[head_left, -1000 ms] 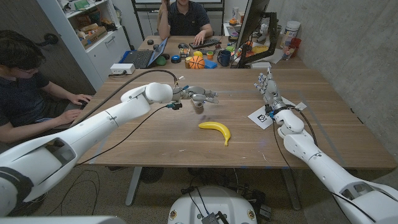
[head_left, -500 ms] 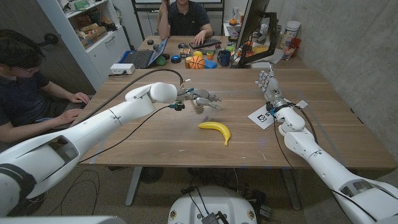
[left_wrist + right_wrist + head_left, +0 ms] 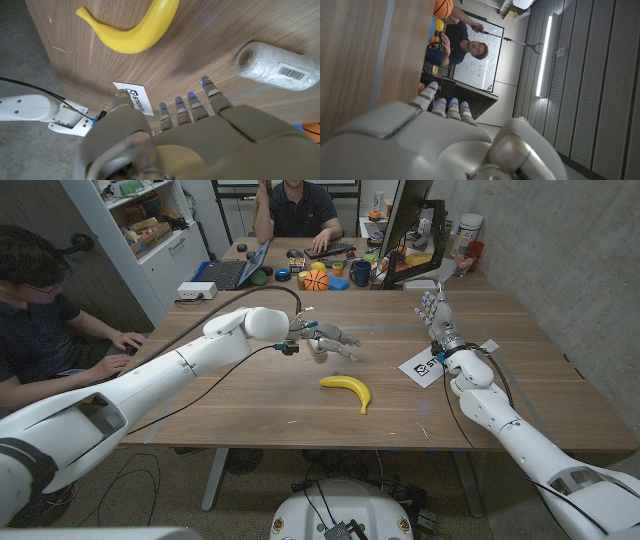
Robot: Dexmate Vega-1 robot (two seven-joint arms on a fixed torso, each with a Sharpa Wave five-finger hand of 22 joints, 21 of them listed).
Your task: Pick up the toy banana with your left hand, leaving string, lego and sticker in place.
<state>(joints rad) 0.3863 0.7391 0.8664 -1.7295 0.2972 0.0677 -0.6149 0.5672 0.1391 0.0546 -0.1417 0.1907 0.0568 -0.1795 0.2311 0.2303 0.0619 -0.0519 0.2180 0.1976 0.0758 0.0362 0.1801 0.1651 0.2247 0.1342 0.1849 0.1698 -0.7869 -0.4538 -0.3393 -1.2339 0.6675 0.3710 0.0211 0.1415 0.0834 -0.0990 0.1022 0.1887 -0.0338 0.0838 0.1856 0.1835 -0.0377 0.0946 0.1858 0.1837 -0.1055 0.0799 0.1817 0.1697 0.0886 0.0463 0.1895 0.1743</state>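
The yellow toy banana (image 3: pixel 346 389) lies on the wooden table (image 3: pixel 250 395) near the middle, also clear in the left wrist view (image 3: pixel 135 27). My left hand (image 3: pixel 325 340) hovers just behind it with fingers spread and nothing in them; its back fills the wrist view (image 3: pixel 185 135). A white spool of string (image 3: pixel 277 67) lies beside the fingers, mostly covered by the hand in the head view. The white sticker (image 3: pixel 425 367) lies to the right, by my right hand (image 3: pixel 437 315), which stands with fingers up, holding nothing.
A person (image 3: pixel 35 310) sits at the table's left edge. Another person (image 3: pixel 295 210) sits behind a second table crowded with a laptop (image 3: pixel 225 272), a toy basketball (image 3: pixel 315 280) and a monitor (image 3: pixel 405 225). The concrete wall runs along the right.
My left hand has drifted a little to the right over the string, closer to the banana. The banana and sticker have not moved; the right hand has barely shifted.
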